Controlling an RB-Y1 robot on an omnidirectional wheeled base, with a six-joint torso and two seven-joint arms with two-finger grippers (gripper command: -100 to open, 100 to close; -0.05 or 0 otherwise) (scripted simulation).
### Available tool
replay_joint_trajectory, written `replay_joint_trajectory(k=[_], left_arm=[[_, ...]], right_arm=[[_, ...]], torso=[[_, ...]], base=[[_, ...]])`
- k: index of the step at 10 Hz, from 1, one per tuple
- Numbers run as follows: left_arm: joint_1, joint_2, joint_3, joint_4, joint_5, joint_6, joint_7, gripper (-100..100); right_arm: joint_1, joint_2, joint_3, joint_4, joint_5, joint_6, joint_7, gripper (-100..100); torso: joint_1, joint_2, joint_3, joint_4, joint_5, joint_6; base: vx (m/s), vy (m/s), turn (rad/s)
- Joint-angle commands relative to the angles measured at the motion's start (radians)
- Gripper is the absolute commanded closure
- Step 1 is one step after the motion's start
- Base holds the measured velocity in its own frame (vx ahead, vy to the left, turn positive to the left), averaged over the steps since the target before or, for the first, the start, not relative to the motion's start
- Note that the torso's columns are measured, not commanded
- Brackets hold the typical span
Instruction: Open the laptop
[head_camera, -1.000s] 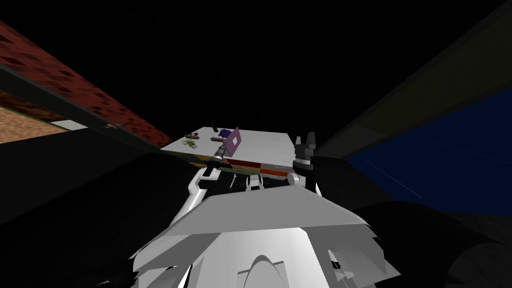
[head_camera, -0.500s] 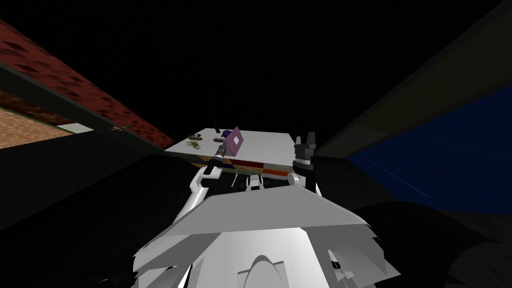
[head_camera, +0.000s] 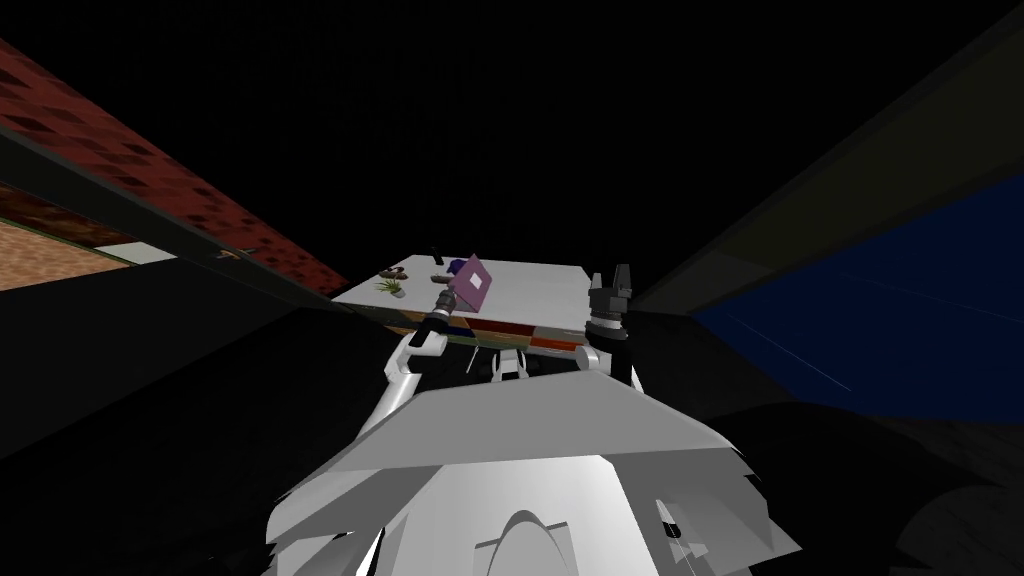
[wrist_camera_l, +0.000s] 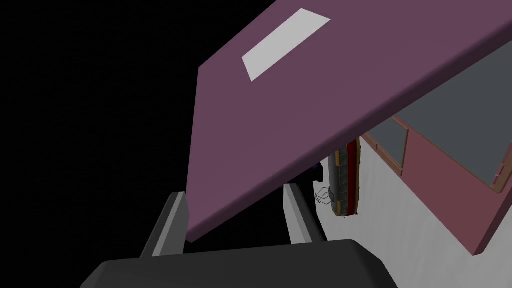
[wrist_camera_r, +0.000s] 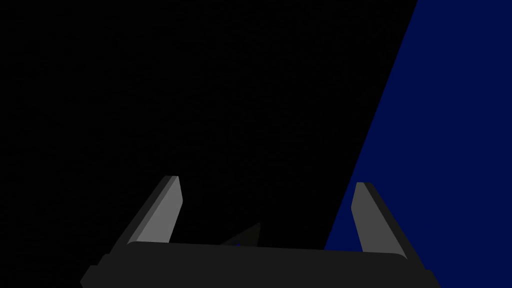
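A purple laptop stands partly open on the white table. Its lid is raised and tilted, with a white rectangle on its back. The base lies flat on the table, its grey keyboard area showing under the lid. My left gripper reaches over the table's near edge. In the left wrist view the left gripper is open, with the lid's near corner by its left finger. My right gripper is held upright beside the table's right end; the right gripper stands open with nothing between its fingers.
A small green plant, a brown item and a dark item sit on the table's left part. A red and brown object lies beyond the laptop. A red brick wall runs left, a blue surface right.
My left gripper's fingers still stand apart at the lid's corner. The lid has tipped a little further back. My view has shifted slightly.
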Motion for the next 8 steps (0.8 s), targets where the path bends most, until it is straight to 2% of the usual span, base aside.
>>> replay_joint_trajectory(k=[1, 2, 3, 4, 5, 6, 7, 8], left_arm=[[-0.017, 0.018, 0.045, 0.051, 0.030, -0.011, 0.030, 100], [-0.017, 0.018, 0.045, 0.065, 0.030, -0.011, 0.030, 100], [-0.034, 0.035, 0.087, 0.109, 0.058, -0.027, 0.057, 100], [-0.034, 0.035, 0.090, 0.129, 0.058, -0.027, 0.057, 100], [-0.051, 0.053, 0.133, 0.156, 0.086, -0.043, 0.084, 100], [-0.051, 0.053, 0.135, 0.194, 0.086, -0.043, 0.084, 100], [-0.068, 0.071, 0.177, 0.222, 0.115, -0.058, 0.110, 100], [-0.068, 0.071, 0.179, 0.230, 0.115, -0.058, 0.110, 100]], right_arm=[[0.000, 0.000, 0.000, 0.000, 0.000, 0.000, 0.000, 0], [0.000, 0.000, 0.000, 0.000, 0.000, 0.000, 0.000, 0], [0.000, 0.000, 0.000, 0.000, 0.000, 0.000, 0.000, 0], [-0.001, 0.000, 0.000, 0.000, 0.000, 0.000, 0.000, 0], [0.000, 0.000, 0.000, 0.000, 0.000, 0.000, 0.000, 0], [-0.001, 0.000, 0.000, 0.000, 0.000, 0.000, 0.000, 0], [0.000, 0.000, 0.000, 0.000, 0.000, 0.000, 0.000, 0], [0.000, 0.000, 0.000, 0.000, 0.000, 0.000, 0.000, 0]], torso=[[-0.003, 0.002, 0.001, 0.001, -0.001, 0.000], [-0.003, 0.005, 0.003, 0.002, -0.001, 0.002], [-0.002, 0.006, 0.004, 0.003, -0.001, 0.000], [0.000, 0.006, 0.004, 0.003, -0.001, -0.001], [-0.001, 0.003, 0.003, 0.002, -0.001, -0.001], [-0.001, 0.002, 0.001, 0.002, -0.001, 0.001], [-0.001, 0.000, 0.000, 0.001, -0.001, -0.001], [0.000, 0.002, 0.001, 0.002, -0.001, 0.000]], base=[[-0.072, 0.043, -0.321], [-0.100, 0.048, -0.254], [-0.134, 0.044, -0.341], [-0.112, 0.031, -0.262], [-0.130, 0.026, -0.393], [-0.107, 0.024, -0.230], [-0.130, 0.026, -0.360], [-0.105, 0.021, -0.240]])
